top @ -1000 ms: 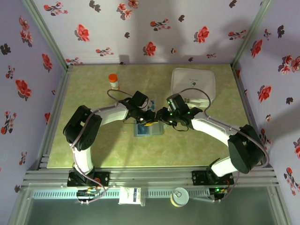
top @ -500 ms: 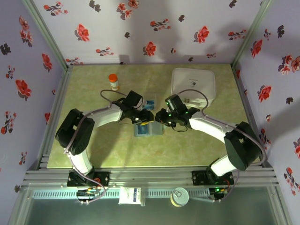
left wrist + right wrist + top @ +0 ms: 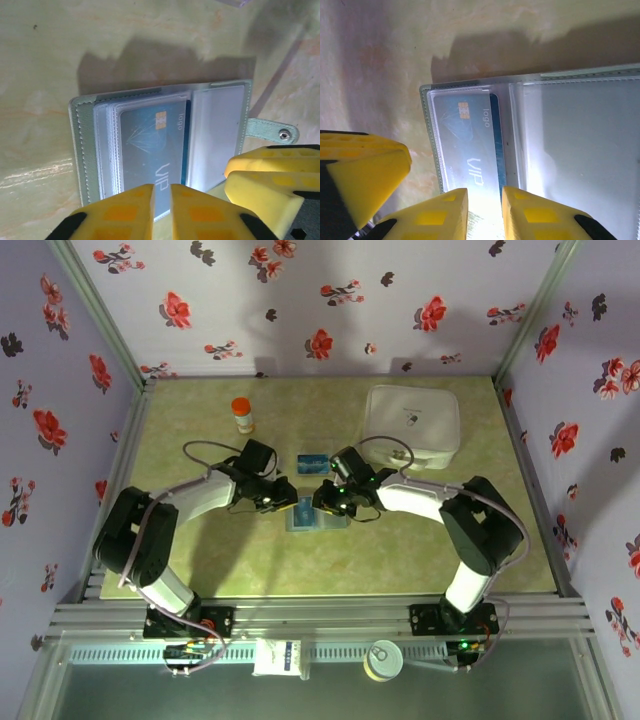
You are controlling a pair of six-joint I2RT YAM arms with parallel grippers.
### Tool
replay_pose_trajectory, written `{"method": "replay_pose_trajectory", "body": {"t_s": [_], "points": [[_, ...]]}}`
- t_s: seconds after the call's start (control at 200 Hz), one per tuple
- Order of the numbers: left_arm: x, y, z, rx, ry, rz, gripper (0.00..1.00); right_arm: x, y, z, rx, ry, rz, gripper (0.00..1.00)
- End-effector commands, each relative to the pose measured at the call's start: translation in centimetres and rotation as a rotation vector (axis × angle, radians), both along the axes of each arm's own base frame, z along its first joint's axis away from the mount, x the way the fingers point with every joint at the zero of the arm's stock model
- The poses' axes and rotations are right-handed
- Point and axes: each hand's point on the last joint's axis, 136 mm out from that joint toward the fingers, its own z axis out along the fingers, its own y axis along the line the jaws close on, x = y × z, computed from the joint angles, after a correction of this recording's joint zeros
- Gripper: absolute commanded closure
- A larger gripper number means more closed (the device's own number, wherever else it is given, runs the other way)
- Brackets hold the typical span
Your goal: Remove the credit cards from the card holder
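While the card holder lies open at the middle of the surface, L jaws sit nearly closed, w/ a slim slit at 1 short edge of the sleeved VIP credit card; can't tell if it's pinched. R jaws: narrow gap over holder's sleeve edge, grip unclear. 1 blue card lies loose just beyond holder, twd far edge.
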Motion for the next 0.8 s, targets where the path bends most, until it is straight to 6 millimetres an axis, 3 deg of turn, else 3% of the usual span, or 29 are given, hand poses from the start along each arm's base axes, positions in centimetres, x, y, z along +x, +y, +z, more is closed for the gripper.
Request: {"method": "replay_pose_trajectory", "body": {"t_s": [0.0,0.335,0.795], "points": [[-0.8,0.3,-1.3,0.020,0.037,-0.031,0.90,0.5,1.3,0.6,0.033,-0.021,0.028,0.76],[-1.0,1.2,-3.9,0.082,0.076,-0.019,0.98,0.6,1.7,-0.6,0.021,-0.001,0.050,0.79],[-1.2,1.5,-4.1,0.089,0.073,-0.013,1.00,0.8,2.4,-2.0,0.027,0.018,0.067,0.80]]}}
